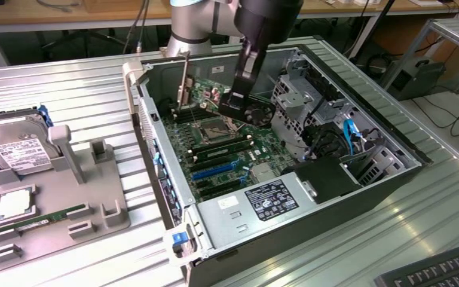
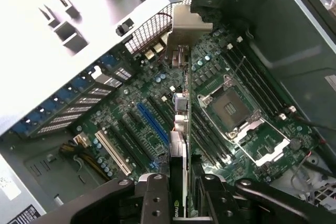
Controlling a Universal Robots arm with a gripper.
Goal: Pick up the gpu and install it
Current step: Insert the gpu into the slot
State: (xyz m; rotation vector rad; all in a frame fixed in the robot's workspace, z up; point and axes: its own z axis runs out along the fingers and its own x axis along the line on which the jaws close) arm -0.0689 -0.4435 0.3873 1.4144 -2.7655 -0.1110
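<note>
As seen in the exterior view, reaches steeply down from the upper centre of the frame into the open computer case (image 1: 373, 110), with the gripper (image 1: 234, 109) low over the motherboard (image 1: 222, 149) and clamped on the gpu (image 1: 203, 89), held on edge, silver bracket toward the case's rear wall. Underneath, a ribbed metal table (image 1: 70, 89); behind, workbenches and cables. At the exterior view's left, a grey tray (image 1: 94, 197) with a hard drive (image 1: 10, 149) and a memory stick (image 1: 42, 218).

As seen from the wrist, pinches the card between both fingers (image 2: 155, 198), edge-on over the board, between the blue slot (image 2: 152, 121) and the CPU socket (image 2: 231, 106).
</note>
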